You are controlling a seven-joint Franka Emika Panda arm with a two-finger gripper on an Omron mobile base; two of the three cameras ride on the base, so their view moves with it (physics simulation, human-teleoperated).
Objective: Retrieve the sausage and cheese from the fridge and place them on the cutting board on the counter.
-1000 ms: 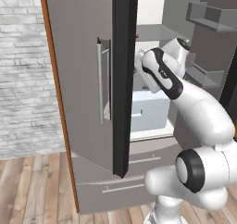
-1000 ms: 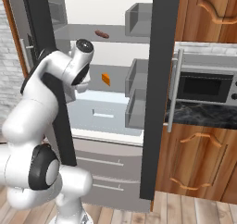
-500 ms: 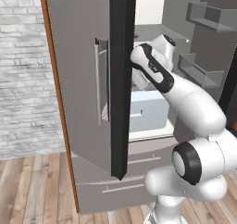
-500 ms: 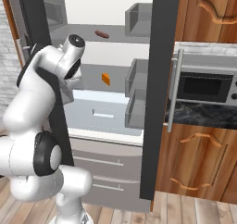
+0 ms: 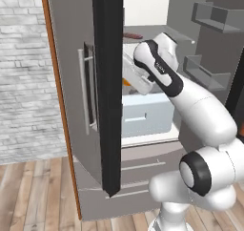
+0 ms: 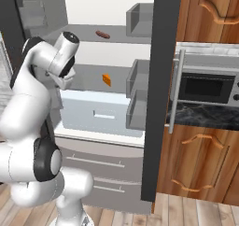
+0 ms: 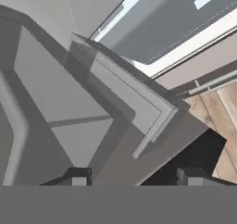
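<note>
A white robot arm reaches into an open fridge (image 6: 112, 57) in a rendered kitchen. The sausage (image 6: 102, 34) lies on an upper shelf toward the back. The cheese (image 6: 107, 79) sits on the shelf below it, above a pale drawer (image 6: 100, 113). In the hand view, the gripper (image 7: 134, 176) shows two dark tips set apart with nothing between them, so it looks partly open and empty. It points down past a door bin (image 7: 134, 102) toward the wooden floor (image 7: 222, 121), well apart from both foods. Judged from this, the step in hand is the push to open the fridge door further from inside. To do it well, the hand should keep pressing on the door's inner side and sweep it outward until it is wide open.
</note>
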